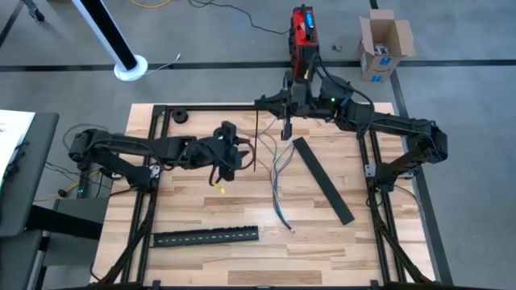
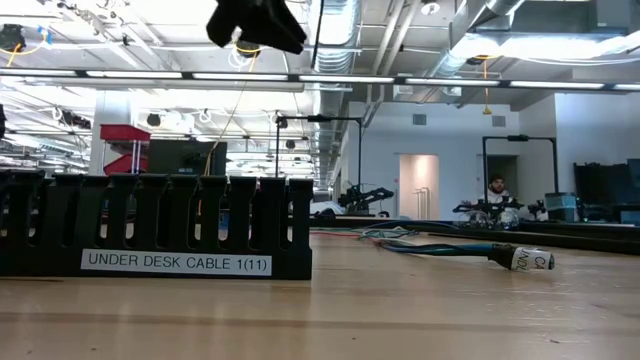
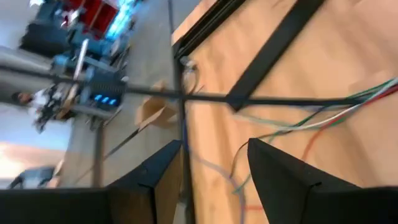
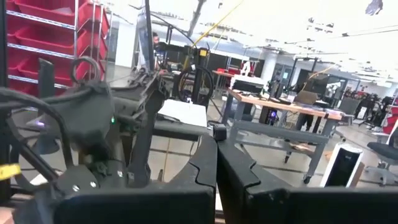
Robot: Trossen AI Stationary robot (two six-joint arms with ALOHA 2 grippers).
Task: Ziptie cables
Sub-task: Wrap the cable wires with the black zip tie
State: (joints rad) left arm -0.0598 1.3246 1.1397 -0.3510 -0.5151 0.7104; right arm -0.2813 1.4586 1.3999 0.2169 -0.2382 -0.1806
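We see bare worktop (image 1: 193, 205) across the lower middle of the high view, between the slotted strip (image 1: 205, 236) at the bottom and the left tool (image 1: 229, 155) hovering above centre. The cables (image 1: 278, 173) trail down the centre, with a second black strip (image 1: 322, 179) lying diagonally just to their right. The right tool (image 1: 286, 127) hangs over the upper centre, blocking passage there.

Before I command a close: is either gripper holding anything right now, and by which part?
Left gripper is open and holds nothing. Right gripper is shut, holding a thin black zip tie by its end. Cables lie loose on the table.
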